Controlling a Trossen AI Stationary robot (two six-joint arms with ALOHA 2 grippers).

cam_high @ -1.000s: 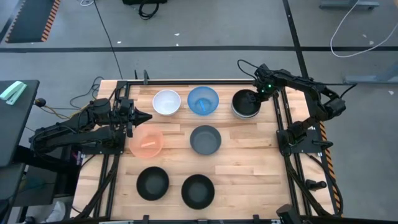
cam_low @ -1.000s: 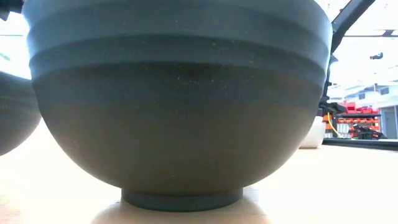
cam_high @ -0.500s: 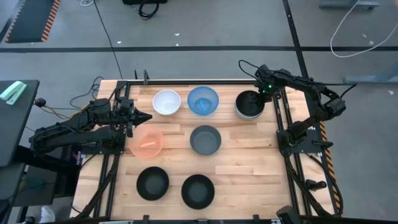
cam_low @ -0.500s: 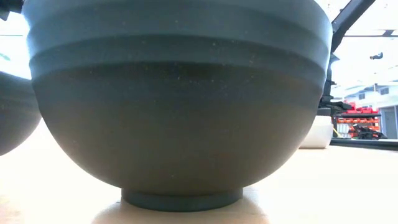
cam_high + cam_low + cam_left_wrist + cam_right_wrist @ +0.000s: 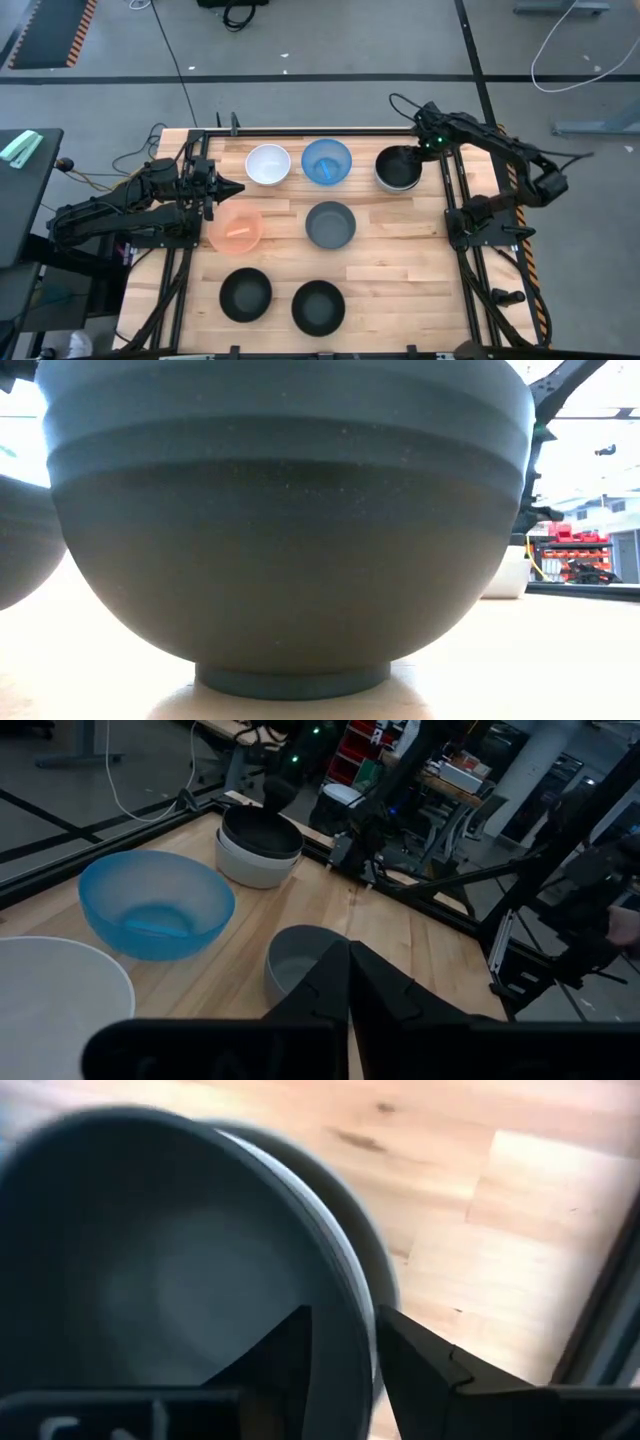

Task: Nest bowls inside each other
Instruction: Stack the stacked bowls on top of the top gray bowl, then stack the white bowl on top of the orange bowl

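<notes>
The right gripper (image 5: 345, 1365) is seen with its jaws spread, one finger inside and one outside the rim of a black bowl (image 5: 397, 163) that is already seated in a white bowl (image 5: 250, 865) at the far right corner of the table (image 5: 400, 260). The rim lies between the fingers with a gap on either side, so nothing is pinched; the bowl appears to have been let go.

The left gripper (image 5: 348, 982) is held with its jaws pressed together and empty; just beside its tip lies the translucent pink-orange bowl (image 5: 236, 229). Beyond the tip a dark grey bowl (image 5: 300, 960), a blue bowl (image 5: 155, 903) and a second white bowl (image 5: 268, 164) are set apart. Two more black bowls (image 5: 246, 294) sit at the near edge.

The bowls are judged light, stiff and smooth-walled, so slipping is likely. A hold is best taken at the rim, one finger in, one out.
</notes>
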